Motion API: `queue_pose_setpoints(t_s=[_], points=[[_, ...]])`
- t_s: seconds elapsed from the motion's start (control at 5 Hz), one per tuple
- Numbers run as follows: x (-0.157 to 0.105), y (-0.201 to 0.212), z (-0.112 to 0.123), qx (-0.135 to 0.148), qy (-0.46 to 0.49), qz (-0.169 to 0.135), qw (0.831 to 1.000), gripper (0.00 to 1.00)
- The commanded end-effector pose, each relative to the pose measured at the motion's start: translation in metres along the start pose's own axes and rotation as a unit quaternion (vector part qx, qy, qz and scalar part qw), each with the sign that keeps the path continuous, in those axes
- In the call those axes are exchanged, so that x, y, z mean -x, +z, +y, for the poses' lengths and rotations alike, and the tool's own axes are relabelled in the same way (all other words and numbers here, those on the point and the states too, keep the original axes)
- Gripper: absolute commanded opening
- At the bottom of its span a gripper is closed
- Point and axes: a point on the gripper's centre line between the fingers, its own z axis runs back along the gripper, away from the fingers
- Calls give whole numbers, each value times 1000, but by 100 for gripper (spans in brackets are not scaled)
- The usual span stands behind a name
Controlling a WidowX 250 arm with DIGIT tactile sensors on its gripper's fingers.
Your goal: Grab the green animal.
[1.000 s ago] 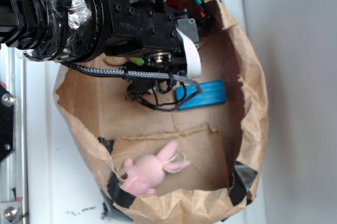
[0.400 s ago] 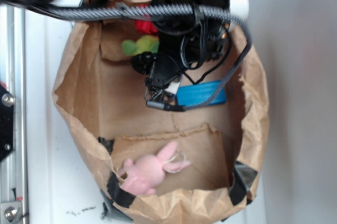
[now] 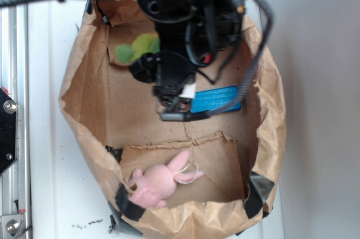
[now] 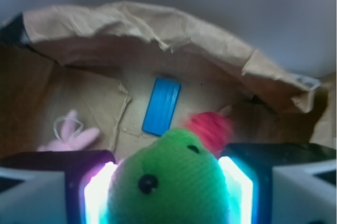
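Green animal (image 4: 171, 182): sitting between the two pads, face toward the wrist camera — you are holding it inside the paper bag (image 3: 270, 109), near the far end.
Gripper (image 4: 167, 187): pressing together on the toy; both lit pads are touching its sides, which is why it is staying upright.
Red flower (image 4: 209, 128): lying just behind the toy, apart from the pads.
Blue block (image 3: 216, 99): lying flat mid-bag.
Pink bunny (image 3: 160, 180): resting on the cardboard flap at the opposite end.
Change: you are seeing the arm farther up than a moment ago — the red flower is now hiding under it in the exterior view.
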Motion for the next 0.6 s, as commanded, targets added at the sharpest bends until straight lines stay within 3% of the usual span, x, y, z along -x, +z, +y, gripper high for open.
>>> queue_pose_setpoints(t_s=[0.0,0.4], points=[[-25,33,-16,1,20,8,1000,0],[-29,33,-19,-7,58,28,998,0]])
